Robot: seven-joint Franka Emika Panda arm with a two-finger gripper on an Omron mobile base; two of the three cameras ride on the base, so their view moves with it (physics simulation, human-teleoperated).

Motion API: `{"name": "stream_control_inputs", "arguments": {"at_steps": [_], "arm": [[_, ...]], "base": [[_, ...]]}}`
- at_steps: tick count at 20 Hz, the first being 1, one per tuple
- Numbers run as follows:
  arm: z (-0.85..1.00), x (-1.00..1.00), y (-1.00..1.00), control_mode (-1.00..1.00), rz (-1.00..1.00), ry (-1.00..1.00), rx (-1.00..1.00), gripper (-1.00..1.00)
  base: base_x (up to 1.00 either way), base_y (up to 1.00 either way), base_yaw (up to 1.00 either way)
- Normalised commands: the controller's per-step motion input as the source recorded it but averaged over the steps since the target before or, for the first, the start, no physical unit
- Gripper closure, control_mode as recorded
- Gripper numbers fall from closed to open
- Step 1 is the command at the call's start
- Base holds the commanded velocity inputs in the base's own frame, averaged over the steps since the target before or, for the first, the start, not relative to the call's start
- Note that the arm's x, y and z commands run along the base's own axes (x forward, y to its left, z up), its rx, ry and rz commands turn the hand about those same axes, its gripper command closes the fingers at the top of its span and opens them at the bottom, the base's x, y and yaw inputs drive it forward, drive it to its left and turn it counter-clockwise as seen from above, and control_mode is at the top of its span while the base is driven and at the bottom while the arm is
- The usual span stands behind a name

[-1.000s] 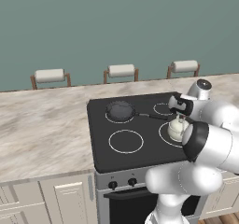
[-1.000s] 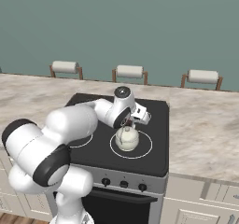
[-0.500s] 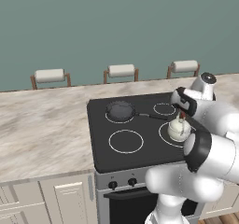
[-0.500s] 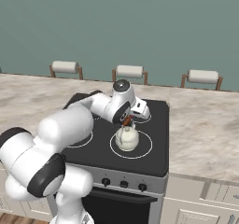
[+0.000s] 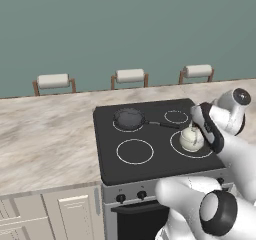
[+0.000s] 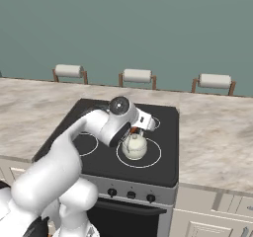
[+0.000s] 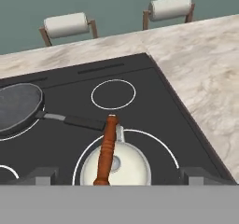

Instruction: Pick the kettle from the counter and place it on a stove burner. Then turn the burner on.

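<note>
Gripper (image 7: 115,174) hangs just over the kettle (image 7: 115,168) with its two fingers spread wide apart, one on each side, and nothing between them is being squeezed. In the hand view the dark fingertips (image 7: 42,174) stand well clear of the reddish-brown handle piece (image 7: 107,149), so the kettle is let go.

That little cream-white kettle (image 5: 191,138) sits upright inside the big white ring of the stove burner (image 5: 192,145), at the front right of the black cooktop (image 5: 150,159). From the other side you can see the kettle (image 6: 134,146) sitting in the same ring (image 6: 139,153), with the gripper (image 6: 140,125) just above it.

A dark frying pan (image 5: 129,118) rests on the back left ring, and its long black handle (image 7: 79,122) reaches toward the kettle and ends near it.

So the first part of the job looks done: the kettle is off the counter (image 5: 45,139) and on a burner. What is left is turning the burner on. For that, the arm would need to lift up and away without bumping the wire handle, then go down to the row of knobs (image 6: 131,195) on the front of the stove. It has to pick the knob that belongs to this burner, and I cannot tell which one that is.
</note>
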Motion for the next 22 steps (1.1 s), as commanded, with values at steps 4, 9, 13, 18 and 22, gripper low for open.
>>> {"name": "stream_control_inputs", "arguments": {"at_steps": [4,9,13,18,22], "arm": [[0.1,-0.15,0.06,-1.0,0.0,-0.29,-0.02,-1.0],[0.0,0.0,0.0,-1.0,0.0,0.0,0.0,-1.0],[0.0,0.0,0.0,-1.0,0.0,0.0,0.0,-1.0],[0.0,0.0,0.0,-1.0,0.0,0.0,0.0,-1.0],[0.0,-0.1,0.0,-1.0,0.0,0.0,0.0,-1.0]], "base": [[0.0,0.0,0.0],[0.0,0.0,0.0],[0.0,0.0,0.0],[0.0,0.0,0.0],[0.0,0.0,0.0]]}}
